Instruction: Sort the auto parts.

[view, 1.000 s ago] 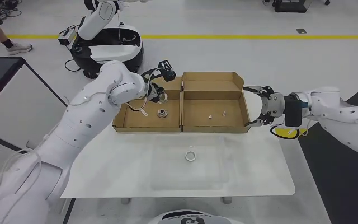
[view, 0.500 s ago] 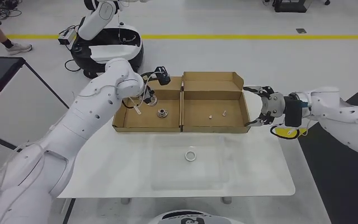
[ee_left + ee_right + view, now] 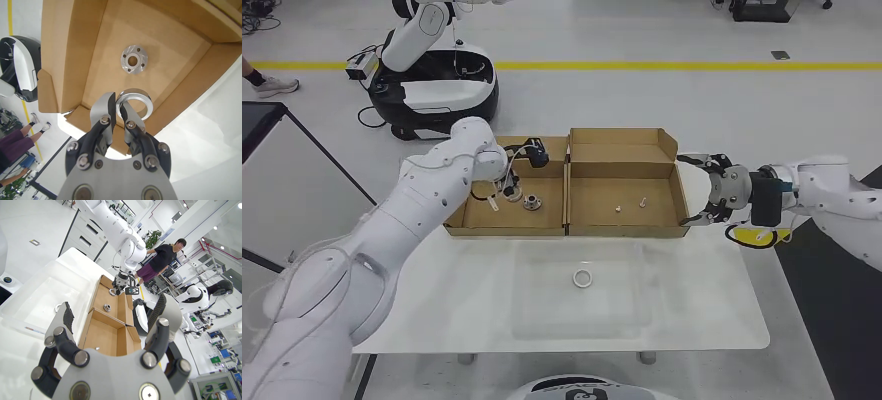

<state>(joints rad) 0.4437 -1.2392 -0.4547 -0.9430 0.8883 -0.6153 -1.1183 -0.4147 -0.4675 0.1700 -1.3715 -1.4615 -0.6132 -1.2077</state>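
Collar ring [image 3: 136, 93] — left wrist view shows left gripper [image 3: 116, 103] pinching its wall; right gripper [image 3: 114, 303] gapes wide.

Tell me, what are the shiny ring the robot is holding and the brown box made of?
The ring in the left hand looks like metal, maybe steel or aluminium: it is silvery and smooth, with bright glints on its rim. The box looks like plain cardboard: dull brown, not shiny, with thin walls and folded flaps.

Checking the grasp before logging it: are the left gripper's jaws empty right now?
No, the left gripper has its jaws closed on the rim of a metal ring.
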